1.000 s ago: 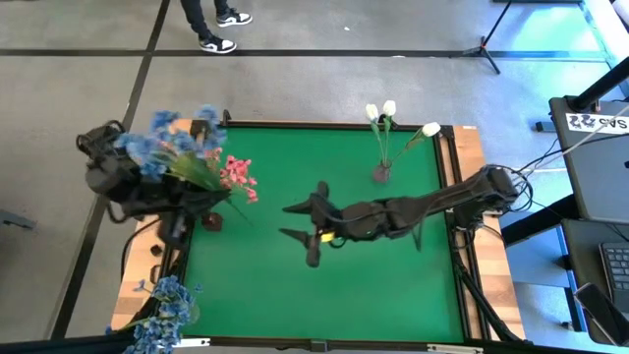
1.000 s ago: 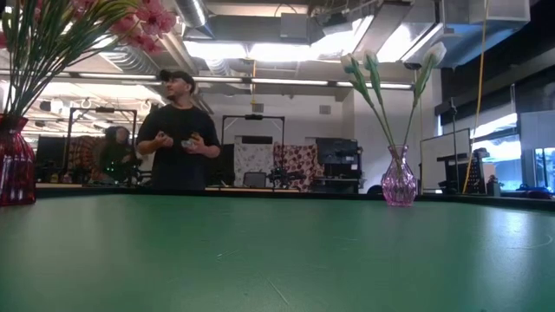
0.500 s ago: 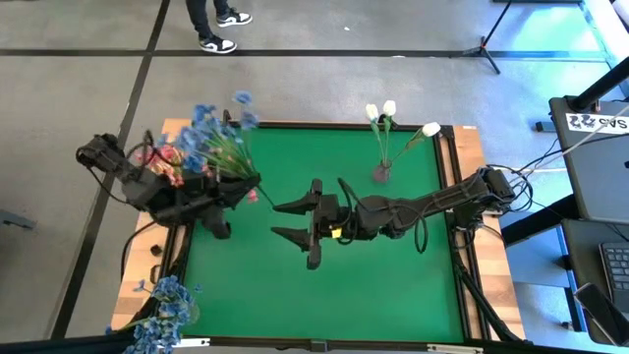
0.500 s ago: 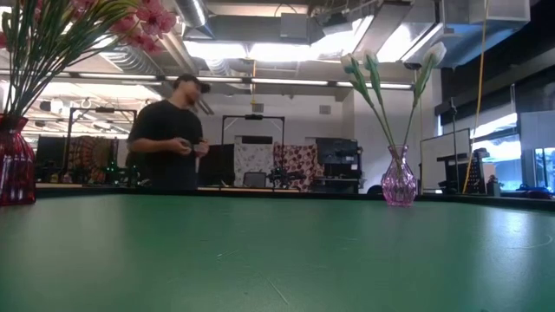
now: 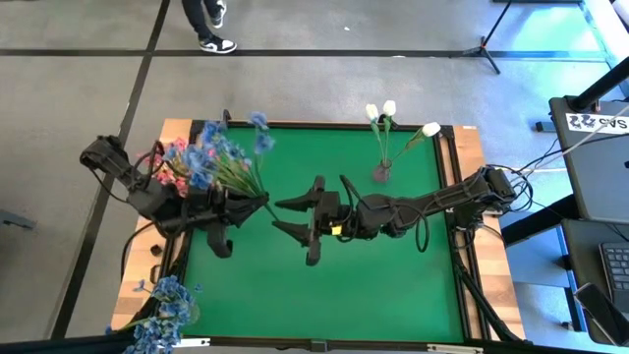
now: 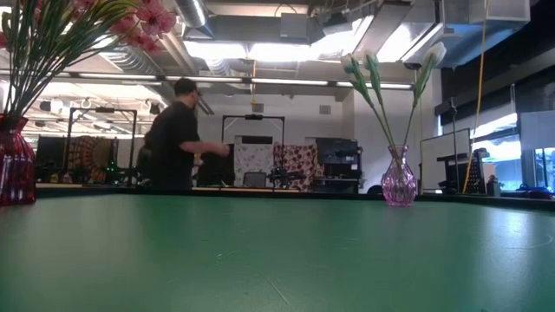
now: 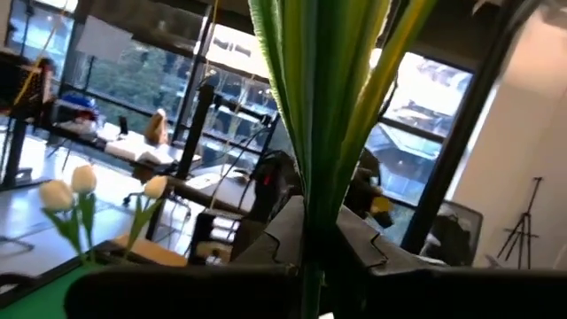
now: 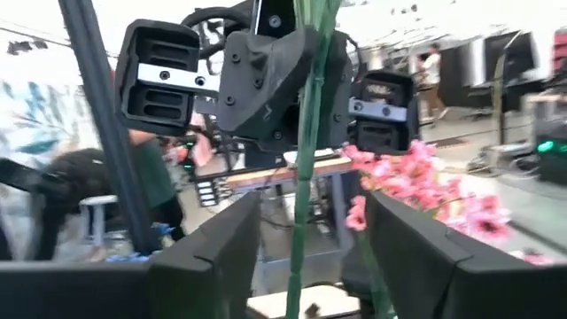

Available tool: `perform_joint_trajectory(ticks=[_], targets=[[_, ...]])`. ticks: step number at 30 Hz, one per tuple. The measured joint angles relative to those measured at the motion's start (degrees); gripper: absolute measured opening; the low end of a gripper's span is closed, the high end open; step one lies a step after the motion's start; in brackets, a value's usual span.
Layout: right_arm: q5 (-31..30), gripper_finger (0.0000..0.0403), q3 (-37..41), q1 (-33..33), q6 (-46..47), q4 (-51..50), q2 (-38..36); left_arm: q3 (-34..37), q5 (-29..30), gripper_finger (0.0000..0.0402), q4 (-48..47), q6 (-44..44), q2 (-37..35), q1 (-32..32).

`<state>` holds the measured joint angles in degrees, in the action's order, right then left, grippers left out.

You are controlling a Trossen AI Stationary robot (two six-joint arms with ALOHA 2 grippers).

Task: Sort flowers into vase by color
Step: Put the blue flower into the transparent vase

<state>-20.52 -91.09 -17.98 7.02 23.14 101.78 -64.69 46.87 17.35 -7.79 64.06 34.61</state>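
A bunch of blue flowers point(image 5: 226, 149) on green stems hangs in the air over the table's left part, with my left gripper point(image 5: 263, 202) shut on its stems. My right gripper point(image 5: 285, 218) faces it from the right, open. In the right wrist view the stems' lower end point(image 8: 306, 133) runs between its two fingers point(image 8: 208, 252) without visibly touching them. Pink flowers point(image 5: 175, 157) stand in a red vase point(image 6: 13, 173) at the far left. White buds point(image 5: 388, 110) stand in a pink glass vase point(image 6: 398, 178) at the far right. My left gripper pinches the gathered green stems point(image 7: 310, 232) of the blue bunch between its two fingers, near the stems' lower end. The fingers come about level from the table's left and lie across the stems. The bunch is lifted clear and leans, its blossoms toward the far left.
More blue flowers point(image 5: 167, 300) stand at the table's near left corner. The green mat point(image 5: 393, 275) is bare in the middle and near right. A person point(image 6: 173, 139) walks in the room behind the far edge.
My left gripper has carried the blue bunch from over the table's left edge toward the right, up to my right gripper. The blossoms have swung from the left toward the far side. My right gripper has tipped its fingers up toward the bunch.
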Motion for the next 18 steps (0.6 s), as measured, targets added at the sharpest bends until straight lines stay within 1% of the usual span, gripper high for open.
perform_joint_trajectory(ticks=[2, 4, 9, 10, 14, 18], targets=[[0.61, 0.0176, 0.0, 0.0, 2.12, -0.29, 0.0, 0.0, -0.08, 0.0018, 1.62, 0.42, 0.52, 0.06], [0.39, 0.0141, 0.0, 0.0, 4.4, -0.78, 0.0, 0.0, -0.02, 0.0018, 3.02, 0.5, 0.94, 0.02], [-0.65, 0.0026, 0.0, -0.11, 4.75, -1.66, -0.15, 0.0, 0.17, 0.0018, 2.85, 1.17, 1.24, -0.51], [-0.26, 0.0015, 0.0, -0.09, 5.04, -2.24, -0.34, 0.0, 0.22, 0.0019, 3.02, 1.55, 1.26, -0.48], [0.17, 0.0022, -0.13, -0.07, 7.93, -3.73, -0.45, 0.04, 0.13, 0.0026, 3.3, 2.22, 1.28, -0.48], [0.72, 0.0008, -0.13, -0.19, 7.54, -7.32, -1.29, 0.09, -0.12, 0.0047, 2.18, 1.86, 1.27, -0.4]])
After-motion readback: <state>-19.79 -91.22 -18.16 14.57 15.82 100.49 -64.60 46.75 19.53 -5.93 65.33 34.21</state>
